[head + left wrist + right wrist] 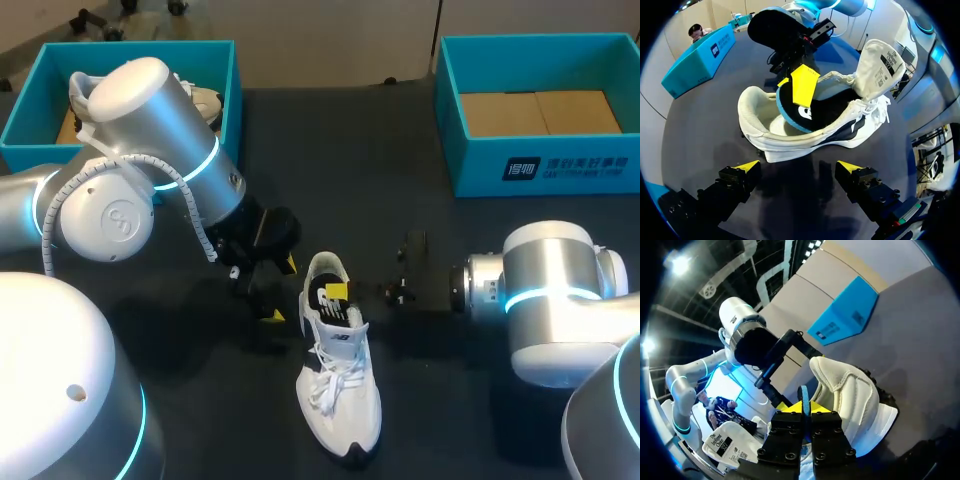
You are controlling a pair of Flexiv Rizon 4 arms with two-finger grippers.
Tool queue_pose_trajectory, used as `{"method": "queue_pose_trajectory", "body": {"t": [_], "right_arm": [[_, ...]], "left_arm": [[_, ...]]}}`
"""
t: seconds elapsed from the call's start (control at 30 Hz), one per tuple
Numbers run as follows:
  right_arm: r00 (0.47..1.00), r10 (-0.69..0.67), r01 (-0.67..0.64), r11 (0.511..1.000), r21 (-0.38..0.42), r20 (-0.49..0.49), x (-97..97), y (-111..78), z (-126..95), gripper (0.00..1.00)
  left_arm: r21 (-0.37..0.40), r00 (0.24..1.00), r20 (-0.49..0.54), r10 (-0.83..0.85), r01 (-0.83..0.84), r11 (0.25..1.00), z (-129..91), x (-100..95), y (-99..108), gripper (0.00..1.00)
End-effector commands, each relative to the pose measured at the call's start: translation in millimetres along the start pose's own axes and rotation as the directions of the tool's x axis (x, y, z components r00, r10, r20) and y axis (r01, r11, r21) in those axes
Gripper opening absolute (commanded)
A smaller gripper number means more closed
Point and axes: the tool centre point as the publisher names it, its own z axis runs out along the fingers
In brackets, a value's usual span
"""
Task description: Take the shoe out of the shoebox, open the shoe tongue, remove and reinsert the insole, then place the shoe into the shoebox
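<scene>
Right gripper (804, 409) is clamped narrow on the insole's (792, 114) blue edge, over the shoe's (340, 390) opening. On the table (450, 425), beyond the shoe, sit the right shoebox (540, 170) and the left shoebox (233, 90) — this one half hidden by my arm. The shoe lies tongue folded back, its insole mostly hidden inside. Left gripper (798, 166) hovers wide open beside the shoe, touching nothing.

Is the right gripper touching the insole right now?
Touching. The right wrist view shows the right gripper with both yellow tips pressed against the insole, one on each side of its thin blue edge, over the shoe.
</scene>
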Motion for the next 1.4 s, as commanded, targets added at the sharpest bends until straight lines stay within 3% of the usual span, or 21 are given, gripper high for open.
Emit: {"method": "queue_pose_trajectory", "body": {"t": [0.03, 0.07, 0.13, 0.4, 0.63, 0.73, 0.8, 1.03, 1.4], "right_arm": [[1.0, -0.027, 0.028, 0.999, -0.023, 0.014, 2.9, -0.5, -1, 0.23], [0.999, -0.04, 0.04, 0.999, -0.028, 0.015, 4.3, 1.5, -1, 0.31], [0.998, -0.065, 0.066, 0.997, -0.036, 0.014, 7.5, 5.7, -2, 0.32], [0.992, -0.126, 0.127, 0.991, -0.044, 0.027, 16.9, 18.2, -3, 0.3], [0.992, -0.119, 0.12, 0.991, -0.051, 0.027, 7.8, 22.8, -5, 0.27], [0.994, -0.11, 0.111, 0.992, -0.062, 0.023, 3.3, 24.1, -6, 0.18], [0.995, -0.102, 0.103, 0.992, -0.066, 0.022, -0.2, 25.0, -6, 0.0], [0.998, -0.046, 0.048, 0.998, -0.048, 0.05, -12.5, 21.0, -7, 0.0], [0.995, 0.008, -0.01, 1.0, 0.015, 0.102, -11.1, -2.0, -5, 0.0]], "left_arm": [[-0.003, 1.0, 0.002, 0.0, 0.0, 1.0, 0, 0.8, 0, 1.0], [-0.003, 1.0, 0.002, 0.0, 0.0, 1.0, 0, 0.8, 0, 1.0], [-0.003, 1.0, 0.002, 0.0, 0.0, 1.0, 0, 0.8, 0, 1.0], [-0.003, 1.0, 0.002, 0.0, 0.0, 1.0, 0, 0.8, 0, 1.0], [-0.003, 1.0, 0.002, 0.0, 0.0, 1.0, 0, 0.8, 0, 1.0], [-0.003, 1.0, 0.002, 0.0, 0.0, 1.0, 0, 0.8, 0, 1.0], [-0.003, 1.0, 0.002, 0.0, 0.0, 1.0, 0, 0.8, 0, 1.0], [-0.003, 1.0, 0.002, 0.0, 0.0, 1.0, 0, 0.8, 0, 1.0], [-0.003, 1.0, 0.002, 0.0, 0.0, 1.0, 0, 0.8, 0, 1.0]]}}
